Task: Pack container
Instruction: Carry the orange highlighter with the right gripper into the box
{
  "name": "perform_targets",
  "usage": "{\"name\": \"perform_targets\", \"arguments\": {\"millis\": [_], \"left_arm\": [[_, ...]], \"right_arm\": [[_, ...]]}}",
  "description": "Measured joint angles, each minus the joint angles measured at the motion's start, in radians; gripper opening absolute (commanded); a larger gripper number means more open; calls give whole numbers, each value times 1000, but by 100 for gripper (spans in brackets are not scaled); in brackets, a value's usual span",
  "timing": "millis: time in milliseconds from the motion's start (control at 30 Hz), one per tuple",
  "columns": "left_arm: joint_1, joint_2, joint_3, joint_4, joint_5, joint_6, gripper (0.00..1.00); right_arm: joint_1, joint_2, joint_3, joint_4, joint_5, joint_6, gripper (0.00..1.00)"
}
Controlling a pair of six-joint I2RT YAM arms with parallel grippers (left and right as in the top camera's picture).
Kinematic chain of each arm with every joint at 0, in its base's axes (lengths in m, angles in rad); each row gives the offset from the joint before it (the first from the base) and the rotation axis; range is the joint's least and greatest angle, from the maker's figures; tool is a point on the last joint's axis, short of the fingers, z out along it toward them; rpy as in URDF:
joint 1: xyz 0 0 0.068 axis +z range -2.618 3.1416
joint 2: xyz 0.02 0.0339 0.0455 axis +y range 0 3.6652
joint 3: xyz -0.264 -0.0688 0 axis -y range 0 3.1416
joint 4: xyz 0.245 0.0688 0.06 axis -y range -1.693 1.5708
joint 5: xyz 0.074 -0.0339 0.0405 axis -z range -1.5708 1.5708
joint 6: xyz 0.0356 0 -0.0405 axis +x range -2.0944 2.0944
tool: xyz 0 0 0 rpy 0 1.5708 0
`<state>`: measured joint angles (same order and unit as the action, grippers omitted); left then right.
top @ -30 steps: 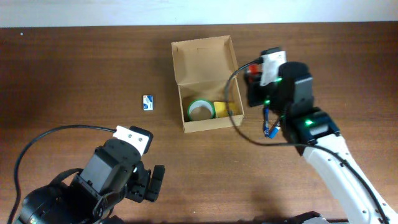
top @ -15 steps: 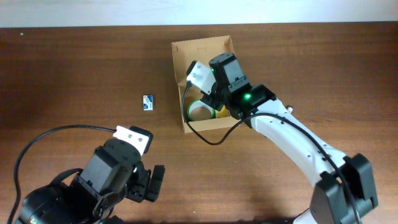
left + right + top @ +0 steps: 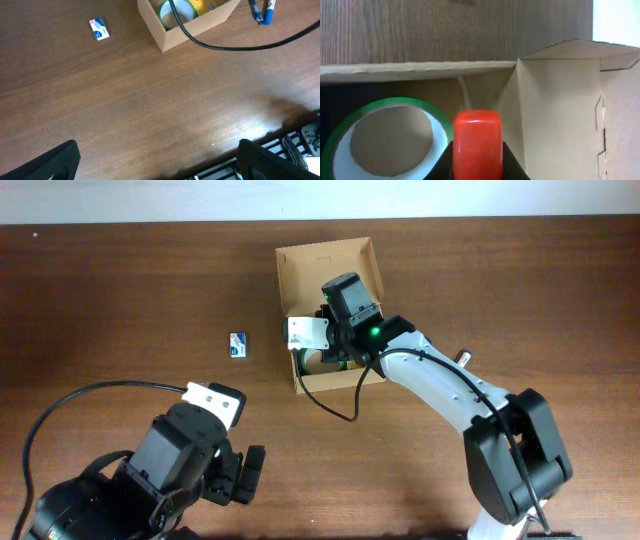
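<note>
The tan cardboard container stands open at the table's far middle, its flap lid folded back. It also shows in the left wrist view and the right wrist view. Inside lie a green tape roll and a yellow pad. My right gripper is shut on a red marker and holds it above the open box. In the overhead view it hovers over the box. My left gripper is open and empty near the table's front edge.
A small blue-and-white card lies left of the box. Blue markers lie on the table right of the box. The right arm's black cable hangs over the box's front wall.
My right arm has swung left from beside the box to over it, and the red marker in its jaws is now above the box. The left arm has not moved.
</note>
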<state>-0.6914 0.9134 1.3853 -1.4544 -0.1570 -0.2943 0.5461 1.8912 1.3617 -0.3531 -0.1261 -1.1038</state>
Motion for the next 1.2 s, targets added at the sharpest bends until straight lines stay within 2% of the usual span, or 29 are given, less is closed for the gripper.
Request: {"name": "perform_targets", "arguments": {"millis": [467, 567, 700, 967, 1033, 1100, 1200], "left_arm": [[0, 0, 0, 0, 0, 0, 100], [0, 0, 0, 0, 0, 0, 100], [0, 0, 0, 0, 0, 0, 100], [0, 0, 0, 0, 0, 0, 100], [0, 0, 0, 0, 0, 0, 100], [0, 0, 0, 0, 0, 0, 100], [0, 0, 0, 0, 0, 0, 99]], "right_arm": [[-3, 87, 4, 94, -14, -3, 4], [-12, 89, 4, 101, -15, 2, 26], [-14, 89, 5, 104, -16, 2, 39], [-14, 89, 6, 105, -15, 34, 40], [-14, 87, 6, 104, -15, 87, 40], [-13, 65, 6, 100, -16, 165, 45], [-13, -60, 6, 54, -15, 318, 52]]}}
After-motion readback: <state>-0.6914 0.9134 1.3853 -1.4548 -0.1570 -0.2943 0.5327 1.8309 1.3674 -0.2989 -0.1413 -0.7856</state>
